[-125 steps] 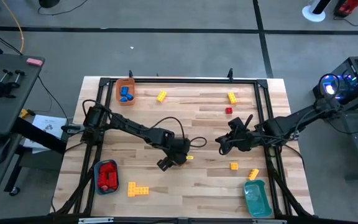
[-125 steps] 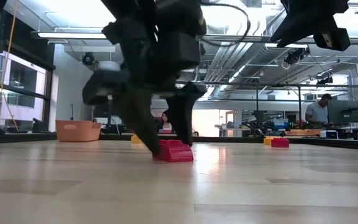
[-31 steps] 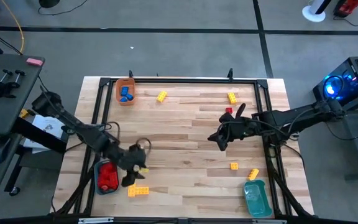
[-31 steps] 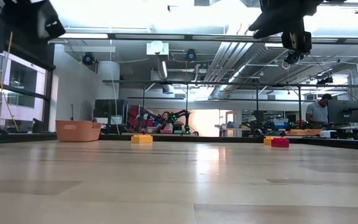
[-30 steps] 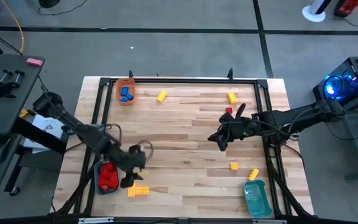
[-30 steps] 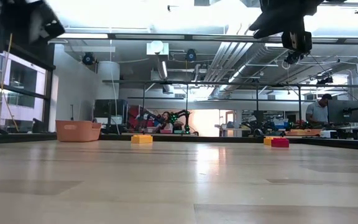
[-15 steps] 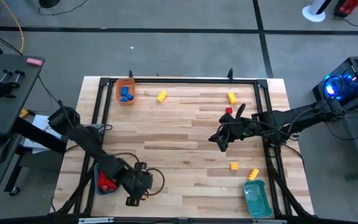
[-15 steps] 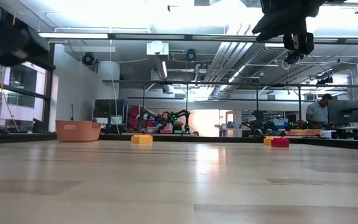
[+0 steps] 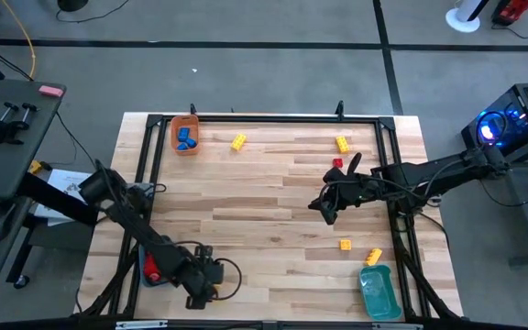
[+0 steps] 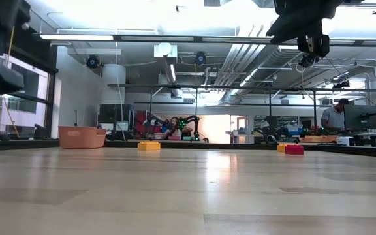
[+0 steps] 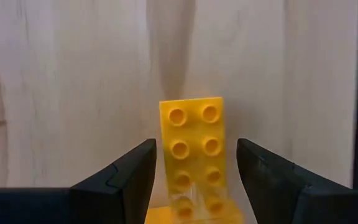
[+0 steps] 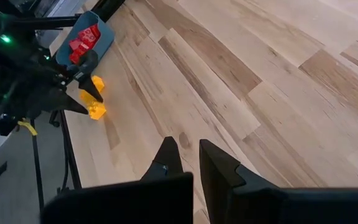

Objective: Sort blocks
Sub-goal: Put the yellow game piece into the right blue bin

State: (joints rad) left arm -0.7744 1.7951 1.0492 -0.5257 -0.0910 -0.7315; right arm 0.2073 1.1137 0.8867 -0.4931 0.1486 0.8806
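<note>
At the near edge of the table (image 9: 273, 197), in the lower left of the high view, the left tool (image 9: 197, 295) is down over a yellow block (image 11: 193, 146). In its own wrist view the two fingers (image 11: 126, 171) stand spread on either side of that block, one on each long side, with a sliver of wood showing between each finger and the plastic; the block lies flat with its studs up. Just beside the arm, toward the left edge, sits a blue tray (image 9: 145, 271) with red blocks (image 9: 151, 268) in it.

In the lower right of the high view a teal tray (image 9: 377, 291) rests by the near corner, with a yellow block (image 9: 373, 257) just above it and a smaller one (image 9: 345, 244) a little further in.

Mid-table on the right, the right tool (image 9: 321, 209) hangs above the wood with its fingers (image 12: 169, 155) pressed together, holding nothing.

Toward the far edge lie a red block (image 9: 336, 163) and a yellow block (image 9: 341, 143) on the right, another yellow one (image 9: 237, 141) left of centre, and in the upper left corner an orange tray (image 9: 185, 135) with blue blocks (image 9: 185, 138) inside.

Beyond the table, in the low view, a person (image 10: 335, 116) stands at the right.
</note>
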